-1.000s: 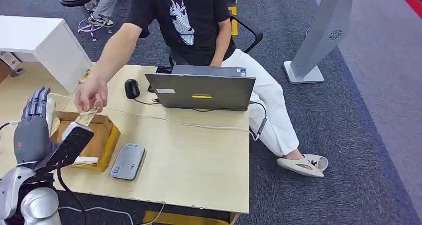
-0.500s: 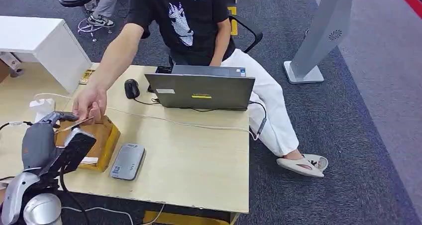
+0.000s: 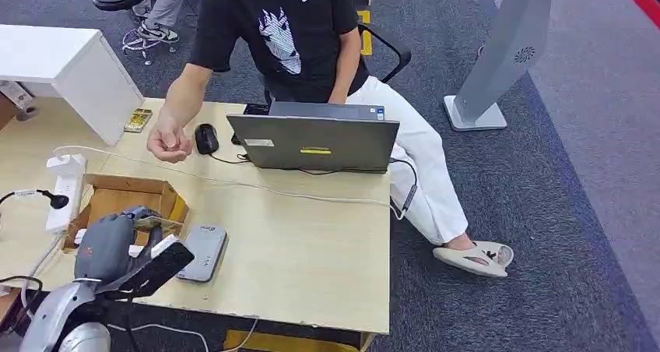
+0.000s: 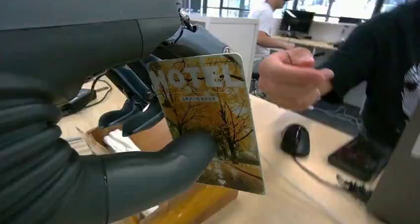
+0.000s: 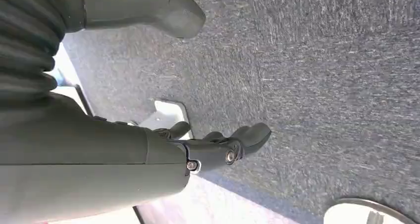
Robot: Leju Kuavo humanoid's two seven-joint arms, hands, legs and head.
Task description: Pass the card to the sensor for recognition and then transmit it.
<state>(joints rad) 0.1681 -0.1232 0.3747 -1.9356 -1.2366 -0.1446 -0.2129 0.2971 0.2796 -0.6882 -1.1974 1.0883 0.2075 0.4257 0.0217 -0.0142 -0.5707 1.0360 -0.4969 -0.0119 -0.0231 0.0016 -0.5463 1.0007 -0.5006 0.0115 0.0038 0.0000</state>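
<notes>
Between the left hand's (image 4: pixel 99 135) thumb and fingers (image 4: pixel 133 92), the card (image 4: pixel 210 117) sits pinched.

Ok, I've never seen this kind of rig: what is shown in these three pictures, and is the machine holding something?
It is a humanoid robot with two arms. The head view looks down from its body onto a wooden table. The left robot hand holds a yellow hotel card, seen close up by the left wrist camera. On the table lie a cardboard box, a grey card reader, a laptop and a mouse. A seated person's hand hovers nearby. The right wrist view shows the right robot hand empty over carpet.
</notes>
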